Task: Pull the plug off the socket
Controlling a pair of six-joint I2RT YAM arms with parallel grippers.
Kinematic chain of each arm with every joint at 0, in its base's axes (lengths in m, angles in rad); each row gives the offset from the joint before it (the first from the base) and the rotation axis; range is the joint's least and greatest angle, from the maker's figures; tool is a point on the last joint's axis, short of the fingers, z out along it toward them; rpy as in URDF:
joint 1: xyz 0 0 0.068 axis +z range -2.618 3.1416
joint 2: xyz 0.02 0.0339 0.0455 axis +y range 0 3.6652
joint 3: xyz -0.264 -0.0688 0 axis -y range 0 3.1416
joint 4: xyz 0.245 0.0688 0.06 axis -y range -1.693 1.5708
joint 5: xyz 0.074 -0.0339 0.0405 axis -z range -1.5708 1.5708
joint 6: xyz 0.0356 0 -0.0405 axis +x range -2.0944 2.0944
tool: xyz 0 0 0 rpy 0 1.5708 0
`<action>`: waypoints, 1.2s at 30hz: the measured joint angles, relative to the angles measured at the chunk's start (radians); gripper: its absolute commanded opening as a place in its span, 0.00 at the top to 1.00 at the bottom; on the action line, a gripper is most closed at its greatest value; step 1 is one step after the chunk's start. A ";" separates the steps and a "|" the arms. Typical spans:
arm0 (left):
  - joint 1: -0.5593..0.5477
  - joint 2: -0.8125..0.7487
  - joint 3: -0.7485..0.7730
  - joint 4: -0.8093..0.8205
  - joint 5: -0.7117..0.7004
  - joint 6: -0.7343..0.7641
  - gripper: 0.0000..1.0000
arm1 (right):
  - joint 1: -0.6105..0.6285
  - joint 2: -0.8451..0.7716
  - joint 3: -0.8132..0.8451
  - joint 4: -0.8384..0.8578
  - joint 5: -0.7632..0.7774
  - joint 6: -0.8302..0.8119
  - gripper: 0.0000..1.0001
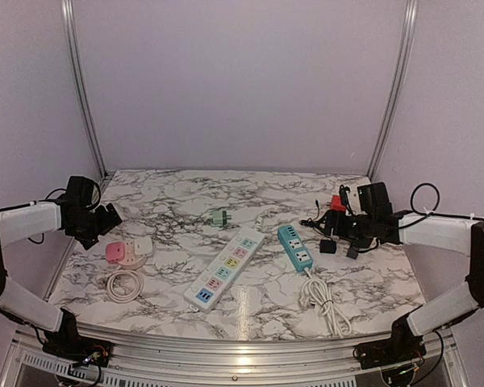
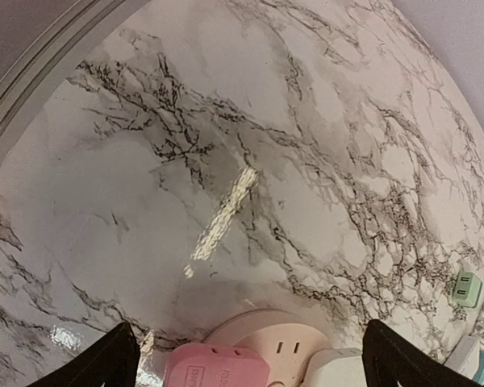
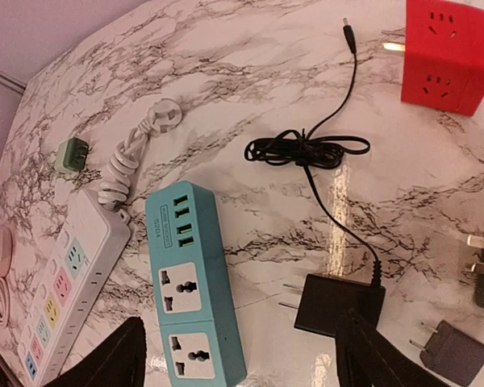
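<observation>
Left gripper (image 2: 250, 355), jaws spread wide, hovers over the pink plug (image 2: 218, 367) seated in the round socket (image 2: 282, 334) at lower centre, seemingly mid-approach, needing a descent and pinch next; right gripper (image 3: 240, 322) spread, empty.

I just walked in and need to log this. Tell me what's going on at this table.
The left hand hangs open over the round pink socket, which has a pink plug and a white plug sitting on it. The right hand, also open, hovers above the teal power strip and a loose black adapter. Neither hand holds anything, and no plug has been pulled yet.
</observation>
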 measured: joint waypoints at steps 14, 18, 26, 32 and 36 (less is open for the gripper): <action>0.034 0.084 -0.121 0.085 0.264 0.018 0.01 | 0.151 0.131 0.115 0.001 0.028 0.008 0.23; 0.002 0.102 -0.121 0.106 0.293 0.017 0.01 | 0.177 0.156 0.132 0.000 0.029 0.012 0.23; -0.145 0.201 -0.045 0.131 0.311 0.016 0.01 | 0.275 0.228 0.224 0.003 0.033 0.029 0.23; -0.279 0.240 -0.010 0.170 0.308 -0.040 0.01 | 0.382 0.299 0.281 0.024 0.008 0.066 0.23; -0.346 0.238 -0.020 0.203 0.291 -0.101 0.01 | 0.460 0.357 0.330 0.043 -0.024 0.098 0.24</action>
